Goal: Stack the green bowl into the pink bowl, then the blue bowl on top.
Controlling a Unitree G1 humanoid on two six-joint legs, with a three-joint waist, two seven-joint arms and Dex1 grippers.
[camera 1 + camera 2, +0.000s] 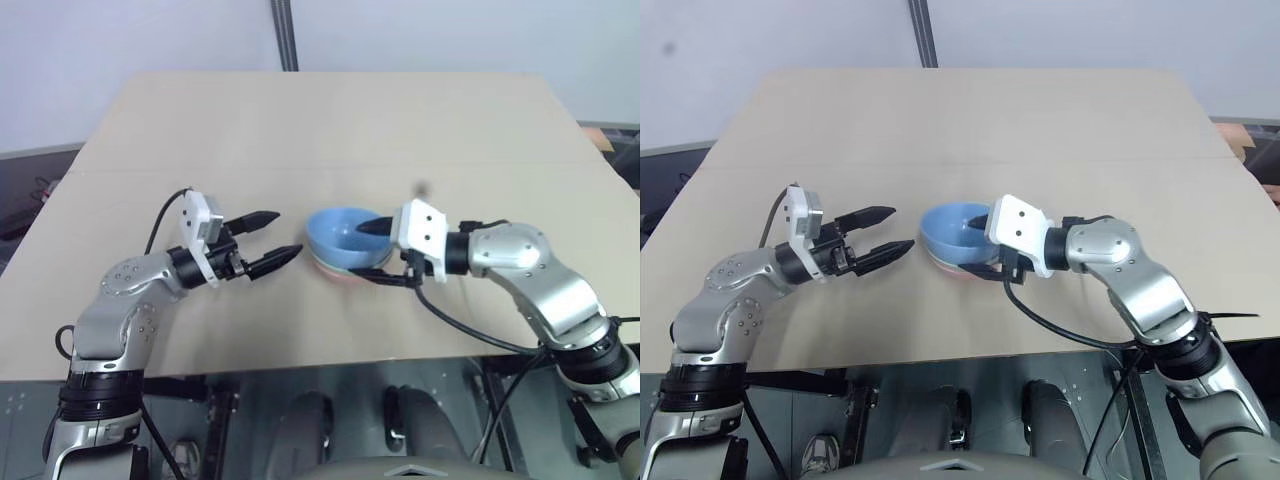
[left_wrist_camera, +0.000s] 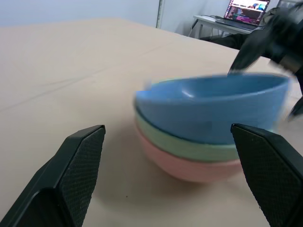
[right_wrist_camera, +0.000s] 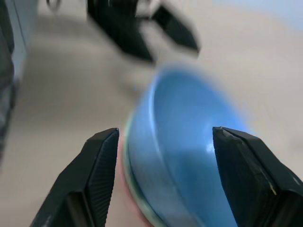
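The beige table [image 1: 320, 120] carries the pink bowl [image 2: 189, 165] directly, standing between the two grippers' black fingers [image 1: 262, 218], other bowls nested inside.

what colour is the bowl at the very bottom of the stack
Salmon pink. The pink bowl sits under the green bowl and blue bowl, clearest in the left wrist view.

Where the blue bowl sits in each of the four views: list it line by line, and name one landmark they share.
Left eye view: blue bowl centre, on the tan table, at the right gripper.
Right eye view: just left of centre.
Left wrist view: centre-right, topping the green bowl and pink bowl.
Right wrist view: between the fingers.
Shared landmark: the stack itself.
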